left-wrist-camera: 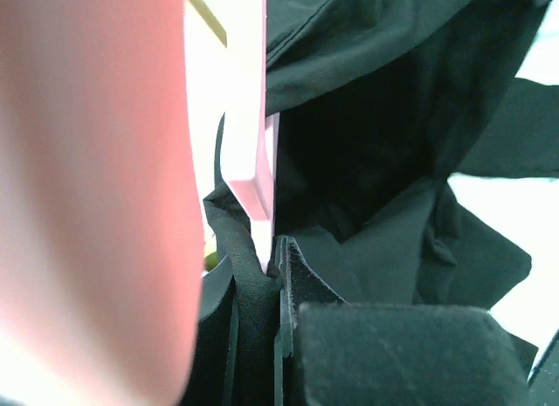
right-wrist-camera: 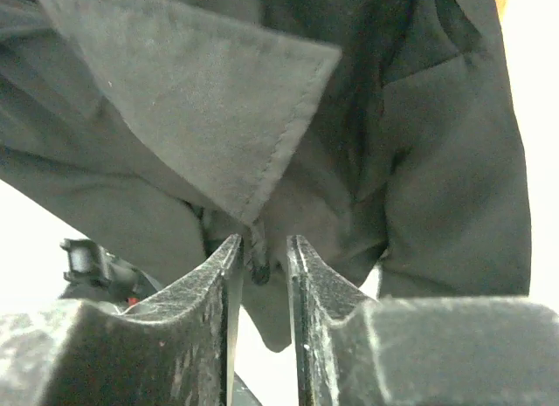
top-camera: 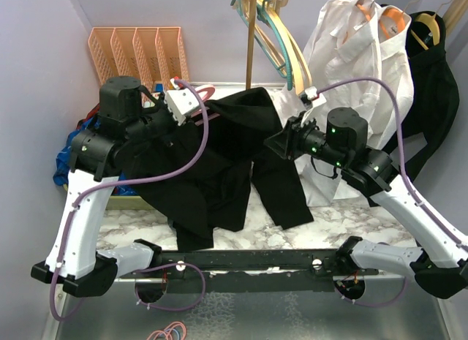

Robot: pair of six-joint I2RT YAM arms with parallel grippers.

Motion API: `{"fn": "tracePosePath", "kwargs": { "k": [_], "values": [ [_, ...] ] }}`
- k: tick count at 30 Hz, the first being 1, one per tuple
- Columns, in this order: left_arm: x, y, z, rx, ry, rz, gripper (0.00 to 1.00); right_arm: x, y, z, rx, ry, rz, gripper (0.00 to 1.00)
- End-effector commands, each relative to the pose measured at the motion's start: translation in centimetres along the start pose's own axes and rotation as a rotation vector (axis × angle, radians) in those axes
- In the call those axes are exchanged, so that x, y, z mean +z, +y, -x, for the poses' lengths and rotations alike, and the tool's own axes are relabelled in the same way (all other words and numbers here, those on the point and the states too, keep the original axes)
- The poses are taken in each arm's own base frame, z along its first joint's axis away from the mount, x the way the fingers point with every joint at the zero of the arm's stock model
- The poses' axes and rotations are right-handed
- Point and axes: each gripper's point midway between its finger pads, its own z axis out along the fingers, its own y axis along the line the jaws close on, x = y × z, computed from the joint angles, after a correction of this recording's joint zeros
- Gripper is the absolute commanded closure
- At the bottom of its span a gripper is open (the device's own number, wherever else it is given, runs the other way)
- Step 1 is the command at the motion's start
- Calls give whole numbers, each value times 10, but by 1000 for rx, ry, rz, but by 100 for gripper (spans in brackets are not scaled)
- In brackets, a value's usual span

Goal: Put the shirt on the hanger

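Left wrist: left gripper (left-wrist-camera: pixel 275 253) clamps hanger (left-wrist-camera: pixel 249 153); right gripper (right-wrist-camera: pixel 262 253) opens, letting go of shirt (right-wrist-camera: pixel 218 109). Shirt apparently partly on; seating left.

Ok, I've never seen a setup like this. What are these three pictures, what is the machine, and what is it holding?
It is a robot with a left arm and a right arm, bolted at the near edge of a marble table. Each arm ends in a two-finger pincer. The wide picture looks down from above and behind; the other two come from wrist cameras. The left pincer is closed on a thin pink hanger. The right pincer is open beside the black shirt, which drapes between the arms over the table. A white shirt hangs behind.
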Motion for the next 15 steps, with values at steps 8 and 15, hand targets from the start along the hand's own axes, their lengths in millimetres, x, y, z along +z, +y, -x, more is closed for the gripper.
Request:
{"fn": "tracePosePath", "kwargs": {
  "k": [8,15],
  "values": [
    [-22,-38,-14,138,10,-168,100,-69,3,75,-388,-286,-42,1],
    [-21,-54,-26,216,19,-261,100,-60,36,58,-576,-256,191,6]
  ]
}}
